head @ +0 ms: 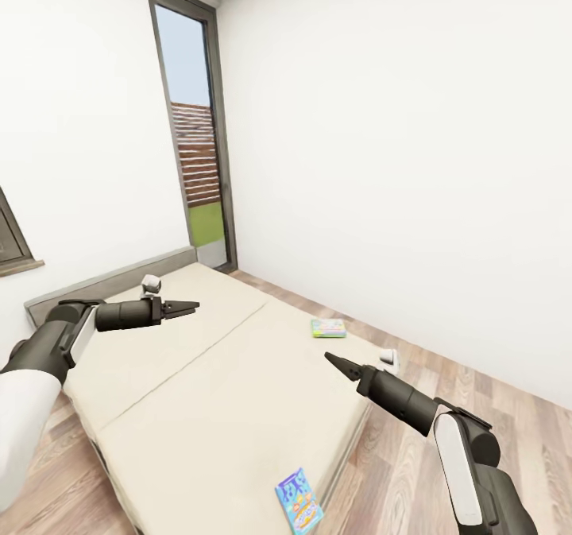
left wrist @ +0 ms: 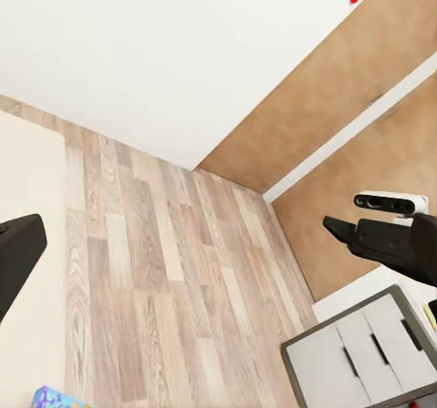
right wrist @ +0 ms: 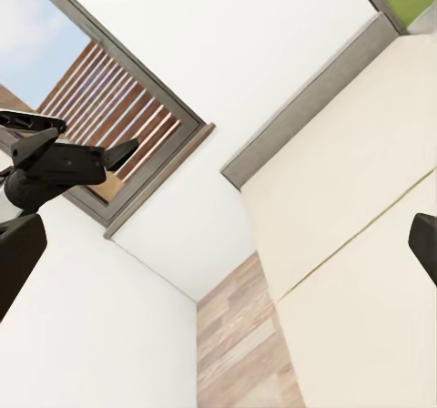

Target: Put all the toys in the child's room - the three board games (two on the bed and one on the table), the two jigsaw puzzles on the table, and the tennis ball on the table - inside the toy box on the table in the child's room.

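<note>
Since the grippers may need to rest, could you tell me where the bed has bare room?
The beige mattress is bare between the green-edged game box and the blue game box; only those two edge spots are taken.

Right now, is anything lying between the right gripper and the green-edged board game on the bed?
Nothing visible does. In the head view only bare mattress of the bed separates the right gripper from the green-edged board game, which lies flat near the bed's far edge.
</note>
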`<state>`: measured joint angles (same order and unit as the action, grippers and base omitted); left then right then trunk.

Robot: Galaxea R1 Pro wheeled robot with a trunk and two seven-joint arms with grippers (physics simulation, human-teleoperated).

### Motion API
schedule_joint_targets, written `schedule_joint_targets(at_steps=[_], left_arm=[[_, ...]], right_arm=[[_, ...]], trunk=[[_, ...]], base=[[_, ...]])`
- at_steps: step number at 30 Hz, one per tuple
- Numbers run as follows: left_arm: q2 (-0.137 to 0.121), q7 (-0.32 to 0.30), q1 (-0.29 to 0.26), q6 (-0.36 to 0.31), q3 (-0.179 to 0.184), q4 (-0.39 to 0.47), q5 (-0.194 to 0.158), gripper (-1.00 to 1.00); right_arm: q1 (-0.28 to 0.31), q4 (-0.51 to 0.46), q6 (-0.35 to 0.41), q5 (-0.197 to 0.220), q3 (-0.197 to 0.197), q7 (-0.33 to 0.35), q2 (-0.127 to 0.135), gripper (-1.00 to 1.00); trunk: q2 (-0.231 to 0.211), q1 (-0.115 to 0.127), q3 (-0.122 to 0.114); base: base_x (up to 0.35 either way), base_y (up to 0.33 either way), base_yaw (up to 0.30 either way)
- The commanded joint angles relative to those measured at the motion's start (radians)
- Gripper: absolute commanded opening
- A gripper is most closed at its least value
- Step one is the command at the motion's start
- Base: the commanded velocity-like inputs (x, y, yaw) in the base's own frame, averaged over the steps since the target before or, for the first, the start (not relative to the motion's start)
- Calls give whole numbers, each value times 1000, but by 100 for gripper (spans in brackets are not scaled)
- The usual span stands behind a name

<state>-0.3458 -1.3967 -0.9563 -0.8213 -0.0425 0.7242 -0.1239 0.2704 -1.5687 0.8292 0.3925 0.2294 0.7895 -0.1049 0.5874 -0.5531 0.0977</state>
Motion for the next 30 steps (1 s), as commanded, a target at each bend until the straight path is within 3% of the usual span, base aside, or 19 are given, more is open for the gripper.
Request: schedule_joint_targets(at_steps=[1,15,30], left_arm=[[1,-2,-1,-10,0,0,-2,100],[7,0,-1,-10,0,0,-2,100],[8,1,-1,-10,0,1,-2,100]], right_arm=[[1,0,5,0,2,4,-1,100],[1,0,5,0,2,5,-1,100],[1,-1,5,0,2,5,-1,100]], trunk=[[2,0,2],[2,0,2],[2,0,2]], base=[[9,-135,1],[2,-133,15],[0,-127,176]])
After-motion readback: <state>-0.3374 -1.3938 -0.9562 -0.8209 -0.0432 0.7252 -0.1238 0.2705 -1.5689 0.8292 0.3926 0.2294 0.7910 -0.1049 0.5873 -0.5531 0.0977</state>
